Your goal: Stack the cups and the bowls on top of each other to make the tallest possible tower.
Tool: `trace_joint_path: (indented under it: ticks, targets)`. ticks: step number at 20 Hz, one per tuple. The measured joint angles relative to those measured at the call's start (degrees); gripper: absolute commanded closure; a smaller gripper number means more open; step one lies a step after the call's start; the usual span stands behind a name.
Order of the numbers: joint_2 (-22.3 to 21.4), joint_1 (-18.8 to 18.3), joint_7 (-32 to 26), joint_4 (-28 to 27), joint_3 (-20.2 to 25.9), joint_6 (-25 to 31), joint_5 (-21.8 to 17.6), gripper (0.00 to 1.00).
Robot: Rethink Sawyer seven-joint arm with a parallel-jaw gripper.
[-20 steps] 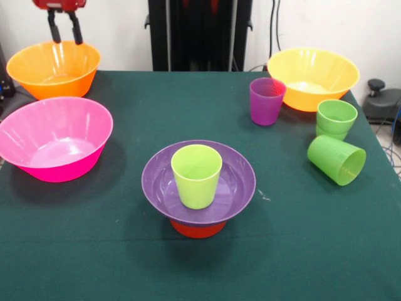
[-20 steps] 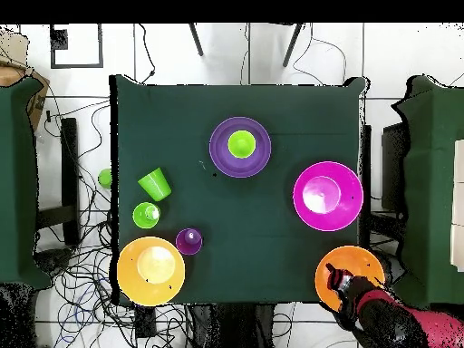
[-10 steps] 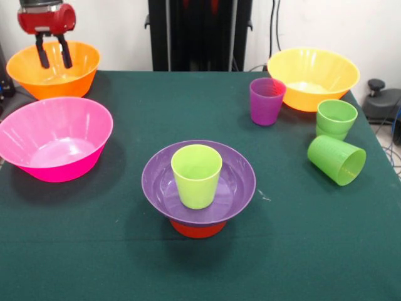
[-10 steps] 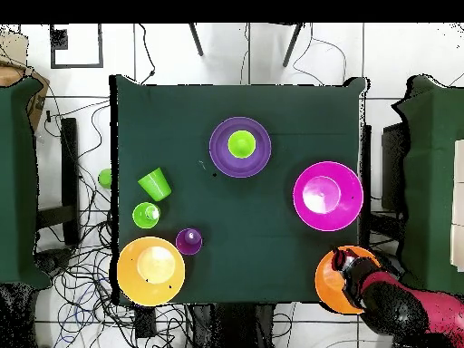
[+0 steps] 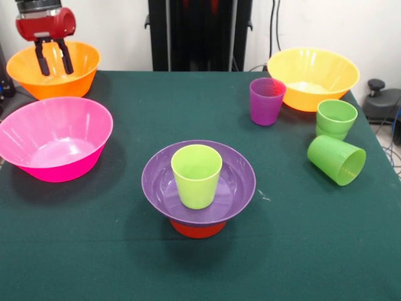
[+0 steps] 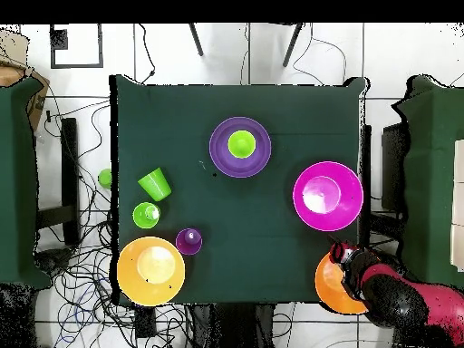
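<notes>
Yellow-green cup (image 5: 197, 175) upright in purple bowl (image 5: 232, 182), tool (image 5: 53, 60) spread over empty orange bowl (image 5: 75, 72)

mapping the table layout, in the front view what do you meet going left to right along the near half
Pink bowl → the tower, yellow-green cup in purple bowl on small red bowl → green cup on its side.

The red and black arm reaches in at the corner, its red wrist pointing down at a slight tilt. The tool (image 5: 52, 63) hangs with its two black fingers (image 5: 42, 61) spread apart, nothing between them.
</notes>
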Motion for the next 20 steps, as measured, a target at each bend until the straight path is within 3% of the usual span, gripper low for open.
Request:
trace_joint_path:
  ticks: [3,12,15,20]
  targets:
    - [-2.0,0.0,0.0,1.1,1.1,0.0,1.7,0.0]
    - [-13.5,0.2,0.0,6.5,6.0,0.0,12.3,0.0]
    - [-15.4,1.5,0.0,7.1,5.7,0.0,12.6,0.0]
    - [-14.7,4.6,0.0,7.2,3.9,0.0,11.5,0.0]
